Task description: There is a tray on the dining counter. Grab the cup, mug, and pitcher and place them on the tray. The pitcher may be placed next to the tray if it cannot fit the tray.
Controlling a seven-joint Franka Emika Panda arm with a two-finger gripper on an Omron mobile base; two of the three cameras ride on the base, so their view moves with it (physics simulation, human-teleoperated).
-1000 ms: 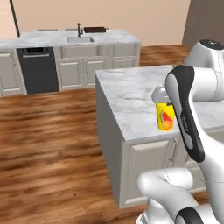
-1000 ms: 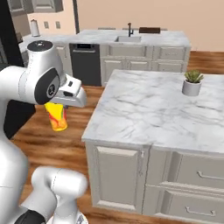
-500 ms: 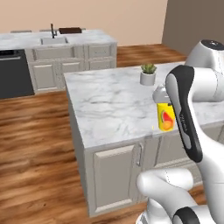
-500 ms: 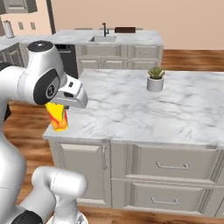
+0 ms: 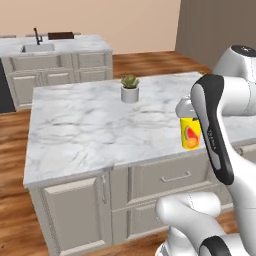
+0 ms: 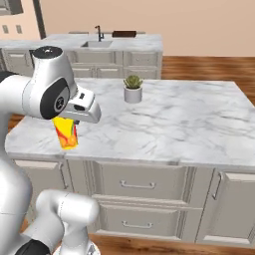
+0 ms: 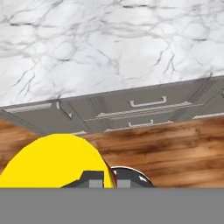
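My gripper (image 5: 188,119) is shut on the yellow cup (image 5: 190,135) with the red-orange design, held upright in the air in front of the marble island's near edge. From the right base the cup (image 6: 66,132) hangs under the hand, and in the hand view the cup (image 7: 52,162) sits against the dark fingertips (image 7: 92,178). Far behind, the dining counter (image 5: 90,44) carries the dark brown tray (image 5: 61,35) beside the sink. That tray (image 6: 124,34) also shows at the back of the dining counter (image 6: 144,41). The mug and the pitcher are out of view.
A marble island (image 5: 90,130) with drawers stands right before me, a small potted plant (image 5: 130,89) on its far side. A black faucet (image 6: 99,32) rises at the sink. Wooden floor runs between the island and the far counter.
The whole picture has slid sideways as the base drove. The island now lies squarely in front and the far counter has shifted left. The cup stays held in the gripper.
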